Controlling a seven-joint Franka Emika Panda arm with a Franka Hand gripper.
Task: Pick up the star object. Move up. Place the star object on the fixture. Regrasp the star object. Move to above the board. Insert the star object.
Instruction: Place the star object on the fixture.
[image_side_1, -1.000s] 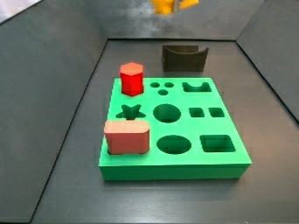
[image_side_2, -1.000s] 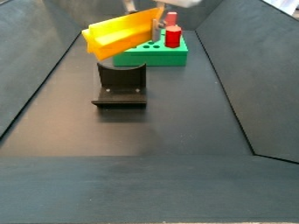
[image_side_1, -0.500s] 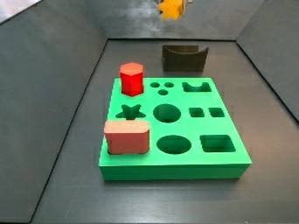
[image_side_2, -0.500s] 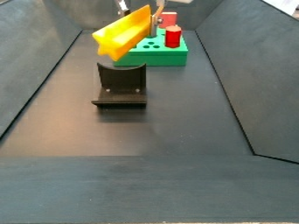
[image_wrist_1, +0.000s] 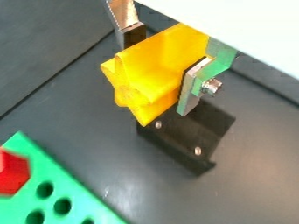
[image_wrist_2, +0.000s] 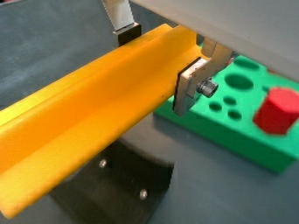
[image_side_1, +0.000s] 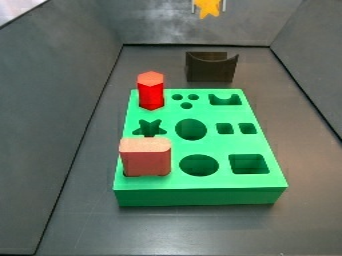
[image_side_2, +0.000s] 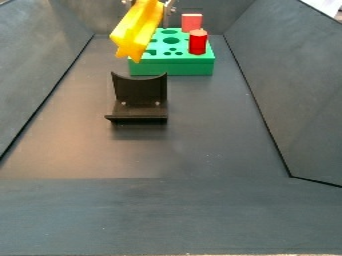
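Observation:
The yellow-orange star object (image_wrist_1: 152, 74) hangs in the air with my gripper (image_wrist_1: 163, 61) shut on it, silver fingers (image_wrist_1: 195, 85) pressing on two opposite sides. It is nearly level above the dark fixture (image_side_2: 138, 97) in a side view, star object (image_side_2: 136, 28). In both wrist views the fixture (image_wrist_1: 187, 142) lies below the bar (image_wrist_2: 93, 122). The green board (image_side_1: 201, 150) shows its star hole (image_side_1: 151, 127) free. At the top edge of a side view only the star object (image_side_1: 207, 8) shows.
A red hexagonal prism (image_side_1: 151, 90) and a pinkish-red oblong block (image_side_1: 144, 157) stand in the board. The same prism (image_wrist_2: 278, 109) shows beside the round holes. Dark sloping walls (image_side_2: 54, 90) close in the floor on both sides.
The star object has swung from crosswise to nearly end-on, still held above the fixture. It has drifted slightly sideways and up. Board and blocks have not moved.

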